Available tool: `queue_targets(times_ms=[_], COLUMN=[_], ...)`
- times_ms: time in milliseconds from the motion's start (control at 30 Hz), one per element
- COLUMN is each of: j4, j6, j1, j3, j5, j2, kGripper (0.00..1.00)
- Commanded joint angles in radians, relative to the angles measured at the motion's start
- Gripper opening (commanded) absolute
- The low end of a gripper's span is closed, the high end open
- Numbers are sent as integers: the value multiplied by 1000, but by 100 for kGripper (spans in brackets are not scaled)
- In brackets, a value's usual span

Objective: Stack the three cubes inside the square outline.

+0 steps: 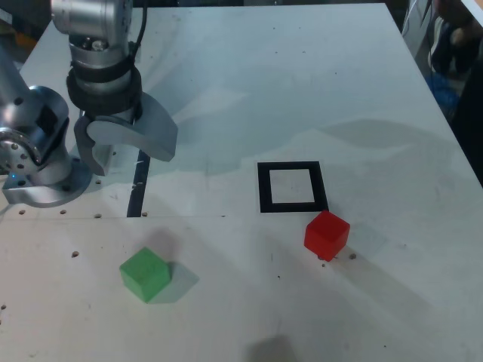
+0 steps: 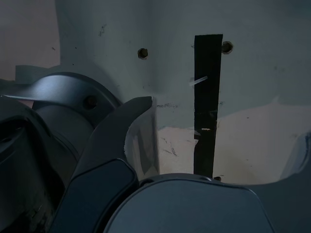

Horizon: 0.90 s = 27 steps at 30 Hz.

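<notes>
In the exterior view a green cube [image 1: 145, 274] sits on the white table near the front left. A red cube [image 1: 326, 234] rests just in front of the right front corner of the square outline [image 1: 261, 188], apart from its tape. The outline's white centre holds nothing. My gripper [image 1: 128, 157] hangs at the exterior view's left, well away from both cubes, above the table by a black tape strip [image 1: 139, 188]. Its jaws stand open with nothing between them. In the wrist view the gripper [image 2: 218, 145] frames only that strip [image 2: 208, 97] and bare table.
The arm's grey base [image 1: 38, 162] stands at the exterior view's left edge. Small screw holes [image 2: 142, 52] dot the tabletop. Beyond the table's right edge [image 1: 445, 121] lies dark clutter, too dim to make out.
</notes>
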Motion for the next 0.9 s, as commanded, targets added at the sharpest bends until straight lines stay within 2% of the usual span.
queue_targets(times_ms=[0, 367, 567, 700, 867], j4=[-2, -3, -5, -29, -50], j6=[-1, -1, 5, 54, 81], j1=[2, 2, 2, 17, 5], j3=[0, -2, -13, -26, -47], j5=[-1, -5, -28, -50, -52], j2=[-5, -5, -15, -42, -66], kGripper=[100, 100, 100, 100, 100])
